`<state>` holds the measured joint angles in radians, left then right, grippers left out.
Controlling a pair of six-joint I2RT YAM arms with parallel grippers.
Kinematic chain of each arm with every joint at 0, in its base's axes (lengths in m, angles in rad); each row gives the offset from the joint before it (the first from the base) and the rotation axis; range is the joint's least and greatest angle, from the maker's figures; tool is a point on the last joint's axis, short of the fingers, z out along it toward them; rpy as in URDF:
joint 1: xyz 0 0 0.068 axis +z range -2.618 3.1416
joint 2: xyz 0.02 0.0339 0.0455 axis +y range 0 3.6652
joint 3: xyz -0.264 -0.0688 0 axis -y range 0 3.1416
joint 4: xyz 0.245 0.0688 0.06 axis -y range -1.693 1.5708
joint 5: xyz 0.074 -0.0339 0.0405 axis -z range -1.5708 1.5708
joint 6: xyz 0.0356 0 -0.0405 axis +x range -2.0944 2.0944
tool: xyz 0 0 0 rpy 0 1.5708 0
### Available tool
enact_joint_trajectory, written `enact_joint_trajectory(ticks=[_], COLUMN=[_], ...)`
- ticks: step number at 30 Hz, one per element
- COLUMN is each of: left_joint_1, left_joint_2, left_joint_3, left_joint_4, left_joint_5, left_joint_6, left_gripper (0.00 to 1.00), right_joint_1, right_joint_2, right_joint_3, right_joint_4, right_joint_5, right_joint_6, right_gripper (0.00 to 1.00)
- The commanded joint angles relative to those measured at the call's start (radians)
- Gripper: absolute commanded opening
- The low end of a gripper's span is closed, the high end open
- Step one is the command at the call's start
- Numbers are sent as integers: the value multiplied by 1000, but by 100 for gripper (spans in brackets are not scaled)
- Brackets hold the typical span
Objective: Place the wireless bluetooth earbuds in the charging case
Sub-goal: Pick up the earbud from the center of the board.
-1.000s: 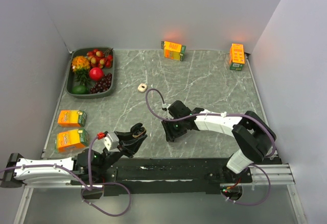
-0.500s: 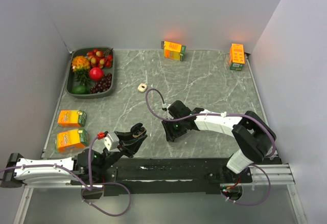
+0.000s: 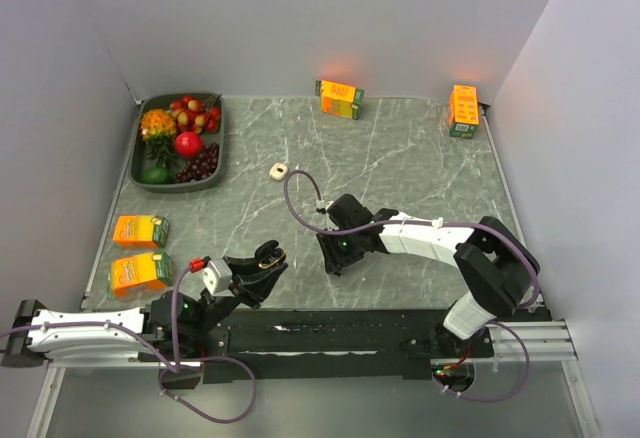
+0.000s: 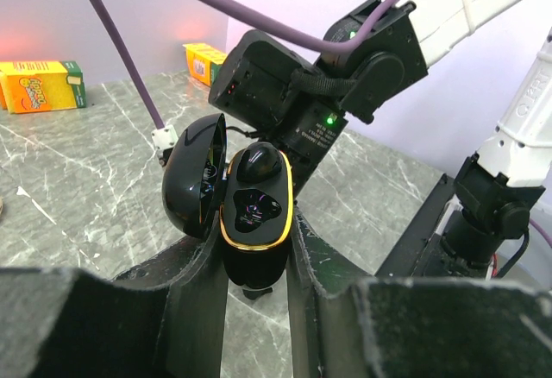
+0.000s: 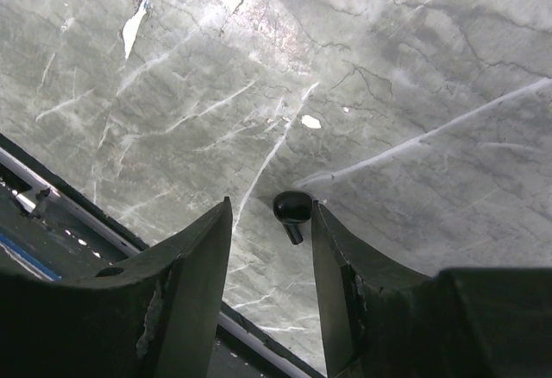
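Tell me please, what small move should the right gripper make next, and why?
Probably close the right gripper on the black earbud. The earbud lies on the table between its open jaws, close to one, not yet pinched. The left gripper holds the charging case with its lid open, apparently ready for it.

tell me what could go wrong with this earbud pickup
The black earbud sits off-centre between the right gripper's open jaws, close to one finger, so closing could flick it away. The charging case, clamped in the left gripper, seems to have one small free socket; a skewed earbud may not seat.
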<state>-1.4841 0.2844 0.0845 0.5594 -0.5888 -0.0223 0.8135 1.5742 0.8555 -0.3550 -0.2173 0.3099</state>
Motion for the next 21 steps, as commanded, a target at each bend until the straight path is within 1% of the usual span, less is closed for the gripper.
enact_joint_trajectory(ticks=[1, 8, 21], left_joint_1=[2, 2, 2], left_joint_2=[-16, -5, -14], left_joint_3=[3, 0, 3], left_joint_4=[31, 46, 33], left_joint_5=[6, 7, 6], left_joint_6=[-16, -14, -14], left_gripper=[1, 1, 1], right_joint_1=[10, 15, 18], right_joint_2=[21, 30, 61], right_joint_3=[31, 17, 20], right_joint_4=[4, 4, 10], right_joint_5=[13, 16, 21], right_joint_6=[12, 15, 15], right_gripper=[50, 52, 43])
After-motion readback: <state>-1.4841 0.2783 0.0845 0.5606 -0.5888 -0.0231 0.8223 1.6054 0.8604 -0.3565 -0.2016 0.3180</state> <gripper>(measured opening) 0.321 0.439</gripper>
